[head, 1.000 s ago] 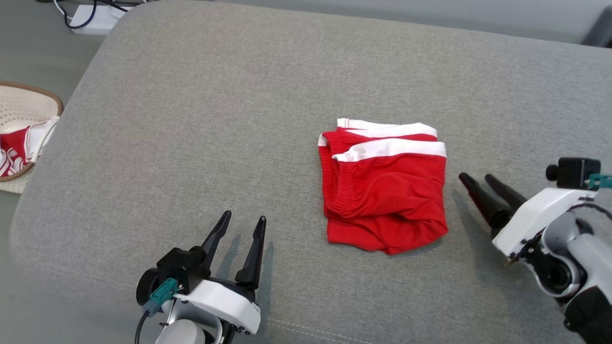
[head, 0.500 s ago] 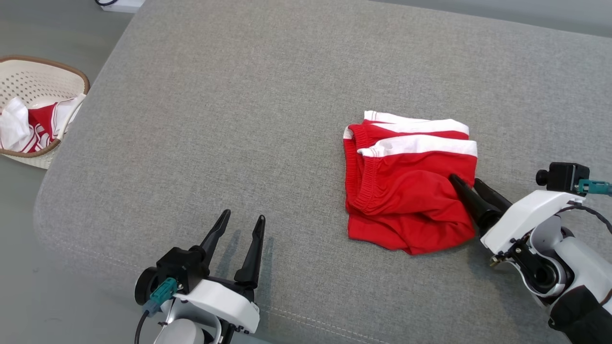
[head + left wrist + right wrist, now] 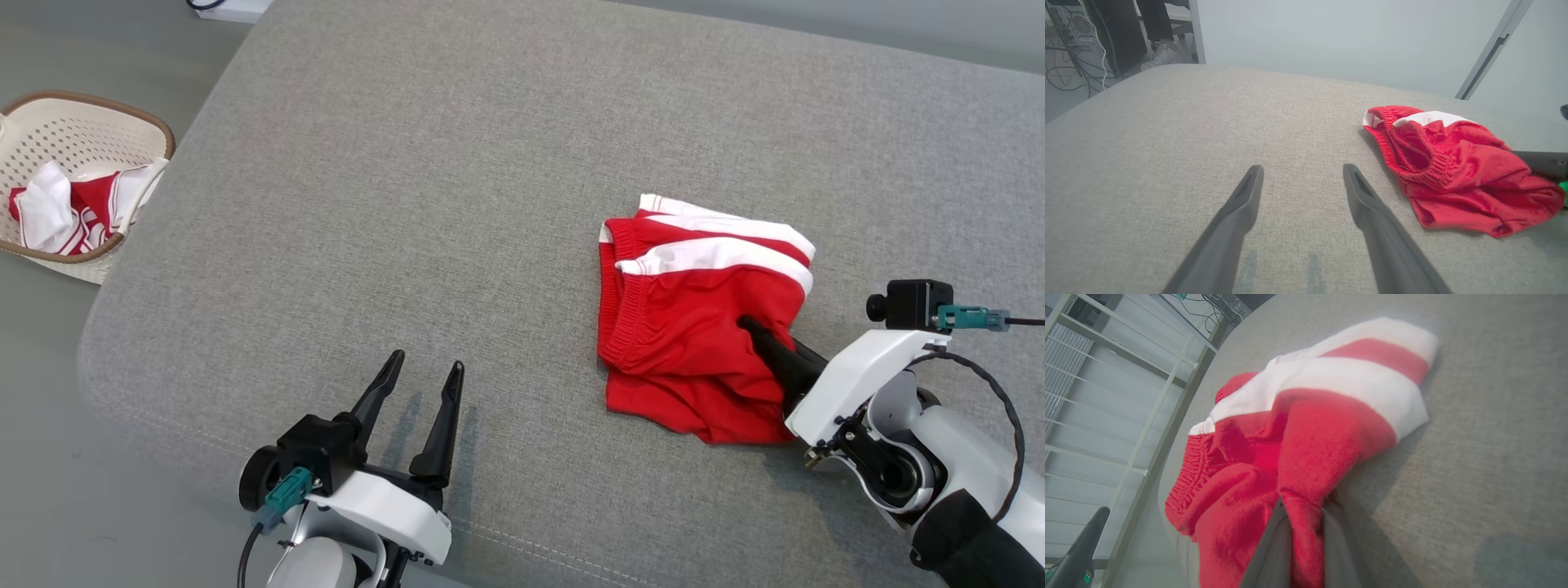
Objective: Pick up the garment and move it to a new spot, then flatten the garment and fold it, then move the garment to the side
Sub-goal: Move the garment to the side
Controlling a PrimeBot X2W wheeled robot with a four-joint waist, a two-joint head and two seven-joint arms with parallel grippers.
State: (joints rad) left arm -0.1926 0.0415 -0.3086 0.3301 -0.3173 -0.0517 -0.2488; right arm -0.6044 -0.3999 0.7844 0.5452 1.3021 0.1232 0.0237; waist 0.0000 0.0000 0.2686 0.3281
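The garment [image 3: 686, 310] is a pair of red shorts with white bands, folded and lying right of centre on the grey cushion [image 3: 408, 163]. My right gripper [image 3: 747, 325] reaches in from the right and is shut on a fold of red cloth at its right side. In the right wrist view the garment [image 3: 1310, 428] bunches up between the two dark fingers of that gripper [image 3: 1304, 502]. My left gripper [image 3: 429, 361] hovers open near the cushion's front edge, well left of the shorts. The left wrist view has the left gripper [image 3: 1303, 169] holding nothing and the garment [image 3: 1453, 163] at right.
A white perforated basket [image 3: 98, 102] with red and white clothes [image 3: 65, 212] stands on the floor beyond the cushion's left edge. Bare grey cushion stretches left and behind the shorts. A person's shoe [image 3: 1161, 57] and a computer tower [image 3: 1069, 24] stand past the far end.
The head camera has shifted. My right gripper moved left onto the shorts and closed on the cloth, bunching their right side. The left gripper stayed open and still.
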